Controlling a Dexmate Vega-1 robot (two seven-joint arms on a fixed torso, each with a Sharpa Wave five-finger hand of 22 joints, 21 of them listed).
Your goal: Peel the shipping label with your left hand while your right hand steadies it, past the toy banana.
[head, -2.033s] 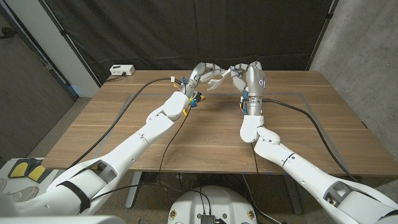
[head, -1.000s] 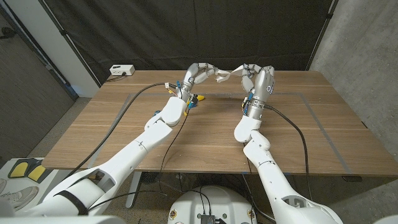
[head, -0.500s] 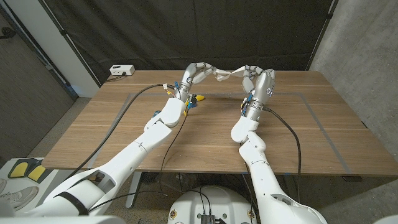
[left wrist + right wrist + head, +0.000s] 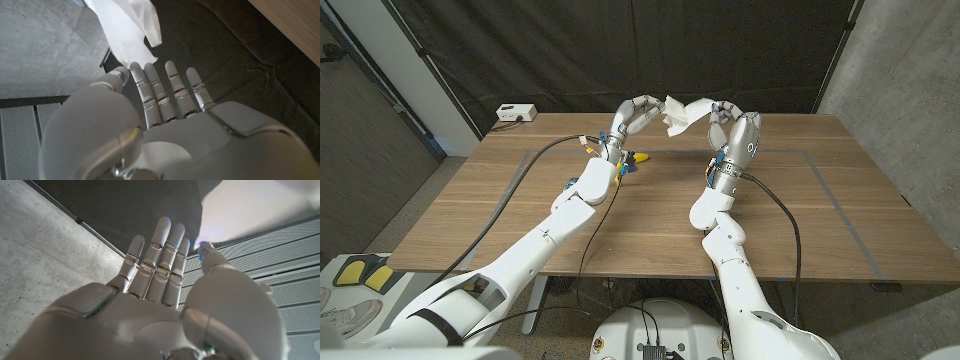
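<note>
The shipping label [image 4: 682,112] is held raised above the wooden table [image 4: 500,200] by the right hand [image 4: 727,120]. The left hand [image 4: 635,115] is beside it, fingers apart, empty. The toy banana [image 4: 638,157] lies on the table below the left hand.

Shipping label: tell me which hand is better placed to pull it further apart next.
Probably the left hand. It is raised beside the free end of the shipping label, with fingers curled toward it, while the right hand holds the other end up. The toy banana lies on the table below the left wrist.
</note>
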